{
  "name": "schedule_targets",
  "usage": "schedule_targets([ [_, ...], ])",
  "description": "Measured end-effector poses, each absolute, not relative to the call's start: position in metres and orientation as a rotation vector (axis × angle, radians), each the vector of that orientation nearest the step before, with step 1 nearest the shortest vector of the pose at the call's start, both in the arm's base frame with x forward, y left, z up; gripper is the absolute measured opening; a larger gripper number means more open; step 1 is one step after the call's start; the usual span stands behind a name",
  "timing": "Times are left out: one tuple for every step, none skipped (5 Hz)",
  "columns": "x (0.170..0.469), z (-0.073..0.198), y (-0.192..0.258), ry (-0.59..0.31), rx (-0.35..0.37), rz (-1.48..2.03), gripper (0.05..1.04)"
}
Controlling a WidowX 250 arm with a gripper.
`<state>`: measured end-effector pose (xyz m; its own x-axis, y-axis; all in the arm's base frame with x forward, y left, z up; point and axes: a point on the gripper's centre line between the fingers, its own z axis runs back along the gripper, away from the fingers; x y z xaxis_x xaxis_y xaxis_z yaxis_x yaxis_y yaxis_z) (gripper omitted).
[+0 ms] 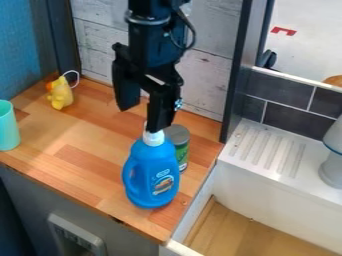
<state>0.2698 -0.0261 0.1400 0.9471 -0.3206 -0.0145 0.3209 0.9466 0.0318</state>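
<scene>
Tool [143, 119] near blue bottle [152, 172]

I have bright, fairly even light here, strongest on the white wall [310, 50] and the sink ledge [304, 162] to the right of the gripper [143, 119], with a pale sheen on the counter [50, 142] to its left. The gripper's black body swallows detail, and below it the cabinet front [33, 197] sits in dimmer shade. Shadows on the wood look soft to me, and I can't tell where the light comes from.
</scene>
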Motion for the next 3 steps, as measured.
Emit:
schedule_targets([
  [0.271, 0.13, -0.028, 0.038, 0.034, -0.334, 0.999],
  [0.274, 0.119, -0.03, 0.063, 0.019, -0.343, 0.999],
  [0.275, 0.111, -0.031, 0.087, 0.014, -0.339, 0.938],
])
